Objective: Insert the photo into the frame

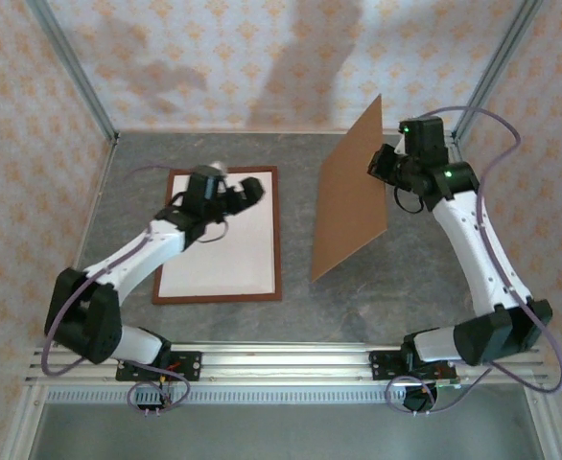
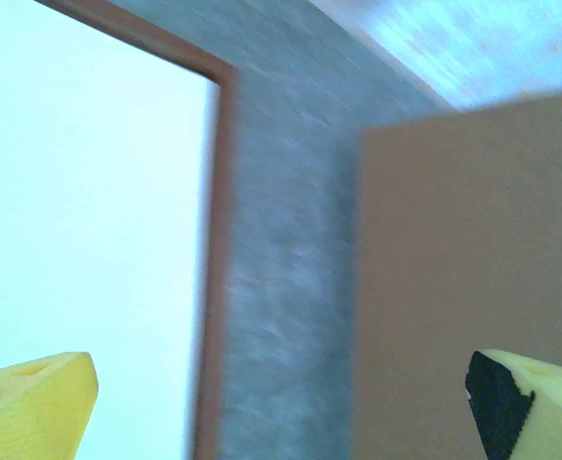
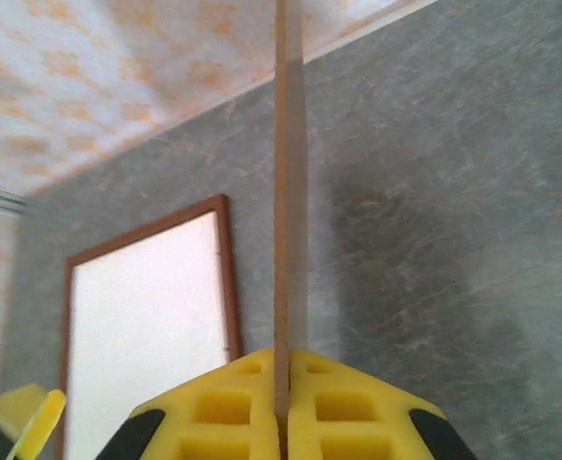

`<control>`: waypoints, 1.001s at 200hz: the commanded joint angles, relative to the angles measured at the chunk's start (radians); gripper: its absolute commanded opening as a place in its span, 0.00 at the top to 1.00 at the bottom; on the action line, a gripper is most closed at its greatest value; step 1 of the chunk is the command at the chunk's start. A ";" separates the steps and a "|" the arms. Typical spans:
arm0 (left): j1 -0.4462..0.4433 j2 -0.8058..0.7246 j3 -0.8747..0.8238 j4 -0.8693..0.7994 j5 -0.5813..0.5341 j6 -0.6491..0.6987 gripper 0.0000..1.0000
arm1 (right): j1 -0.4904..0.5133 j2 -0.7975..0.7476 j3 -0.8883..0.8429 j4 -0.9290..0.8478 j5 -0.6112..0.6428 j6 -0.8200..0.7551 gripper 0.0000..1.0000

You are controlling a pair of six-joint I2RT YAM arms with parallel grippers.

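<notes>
Clamping the edge of a plain brown board (image 3: 289,192), the right gripper (image 3: 283,422) has its yellow fingers (image 3: 358,412) pressed shut against both faces of the thin sheet. Seen from above, it holds the board up on edge and tilted, right of centre. The board's lowest corner is close to the grey tabletop (image 1: 300,307); whether it touches cannot be told.

The left gripper (image 1: 247,190) is spread wide. Its two yellow fingertips (image 2: 32,402) sit at opposite sides of the wrist view with nothing between them. It hangs over the far right part of the frame (image 1: 219,299); it touches nothing.

The frame is a rectangle of thin reddish-brown wooden moulding. It lies flat on the left half of the tabletop, with its long sides running away from the arms. A plain, bright white panel (image 1: 228,254) fills its opening from edge to edge. Whether that is a print turned face down cannot be told.

A strip of tabletop lies between the frame's right side and the board.
</notes>
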 commanded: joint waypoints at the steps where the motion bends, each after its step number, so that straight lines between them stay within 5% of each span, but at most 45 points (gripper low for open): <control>1: 0.162 -0.030 -0.053 -0.099 -0.103 0.061 0.01 | 0.031 -0.045 -0.060 0.333 -0.234 0.185 1.00; 36: 0.363 0.125 0.018 -0.152 -0.121 0.119 0.01 | 0.075 -0.051 -0.097 0.439 -0.240 0.208 1.00; 80: 0.461 0.346 0.174 -0.221 -0.143 0.195 0.00 | 0.074 -0.070 -0.126 0.398 -0.238 0.147 1.00; 130: 0.467 0.457 0.203 -0.230 -0.017 0.231 0.01 | 0.053 -0.091 -0.161 0.379 -0.221 0.125 1.00; 200: 0.359 0.360 -0.018 -0.052 0.125 0.102 0.04 | -0.037 -0.104 -0.086 0.239 -0.164 0.036 1.00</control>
